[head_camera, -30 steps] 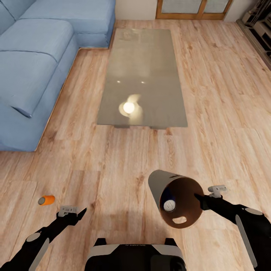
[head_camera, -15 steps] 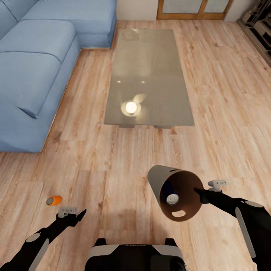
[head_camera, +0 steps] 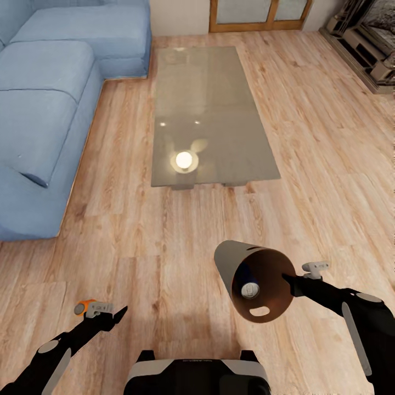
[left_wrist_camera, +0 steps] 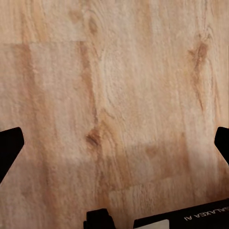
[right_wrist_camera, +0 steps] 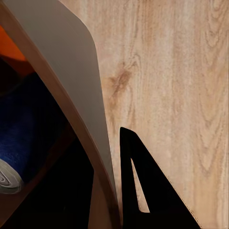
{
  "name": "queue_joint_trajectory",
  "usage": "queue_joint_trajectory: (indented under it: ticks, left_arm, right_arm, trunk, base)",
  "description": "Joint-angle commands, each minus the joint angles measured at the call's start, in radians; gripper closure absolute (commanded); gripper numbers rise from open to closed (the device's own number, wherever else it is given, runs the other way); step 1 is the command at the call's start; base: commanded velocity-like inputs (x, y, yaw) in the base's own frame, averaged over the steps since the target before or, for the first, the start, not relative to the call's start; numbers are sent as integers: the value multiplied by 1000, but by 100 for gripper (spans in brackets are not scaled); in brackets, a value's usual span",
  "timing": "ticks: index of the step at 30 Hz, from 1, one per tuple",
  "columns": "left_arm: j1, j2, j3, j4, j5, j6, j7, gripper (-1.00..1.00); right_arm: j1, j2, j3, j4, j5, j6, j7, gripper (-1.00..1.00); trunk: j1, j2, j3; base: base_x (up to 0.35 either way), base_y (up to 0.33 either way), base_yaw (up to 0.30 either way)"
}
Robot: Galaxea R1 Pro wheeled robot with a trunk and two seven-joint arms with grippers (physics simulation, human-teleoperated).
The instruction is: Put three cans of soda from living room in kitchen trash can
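Note:
My right gripper (head_camera: pixel 286 279) is shut on the rim of the light tan trash can (head_camera: pixel 233 262) and holds it above the floor, tilted, with its brown mouth toward the head camera. A dark blue soda can (head_camera: pixel 249 288) with a silver top lies inside. In the right wrist view that blue can (right_wrist_camera: pixel 21 143) lies beside an orange one (right_wrist_camera: pixel 8 44), and a black finger (right_wrist_camera: pixel 143 195) presses the bin wall (right_wrist_camera: pixel 71 76) from outside. Another orange soda can (head_camera: pixel 82 306) lies on the floor, just beyond my open left gripper (head_camera: pixel 117 315) and partly hidden by it. The left gripper (left_wrist_camera: pixel 114 143) is empty over bare floorboards.
A glass-topped low table (head_camera: pixel 214 82) stands ahead in the middle of the room. The blue sectional sofa (head_camera: pixel 44 109) fills the left side. A brick fireplace (head_camera: pixel 373 44) is at the far right and a wood-framed cabinet (head_camera: pixel 258 13) along the back wall.
The whole head view has shifted, so the camera moved. The orange can on the floor now sits right by my left gripper. The bin stays in my right gripper.

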Motion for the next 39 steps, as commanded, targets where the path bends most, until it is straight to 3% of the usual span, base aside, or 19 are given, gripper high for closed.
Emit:
queue_joint_trajectory:
  ticks: [1,17,28,39]
  left_arm:
    - [0,0,0,0,0,0,0,-100]
    - [0,0,0,-1,3,-1,-1,-100]
    - [0,0,3,0,4,-2,-38,-100]
    - [0,0,5,0,4,-7,-39,-100]
  right_arm:
    - [0,0,1,-1,-25,7,4,100]
    - [0,2,8,0,-25,7,1,100]
    - [0,2,11,4,-16,6,1,100]
    - [1,2,9,3,-17,4,7,100]
  trunk:
    - [0,0,1]
    - [0,0,16]
    - [0,0,17]
    - [0,0,17]
  base:
    - [0,297,-202]
    - [-148,236,-164]
    - [-294,81,-8]
    - [-26,10,2]
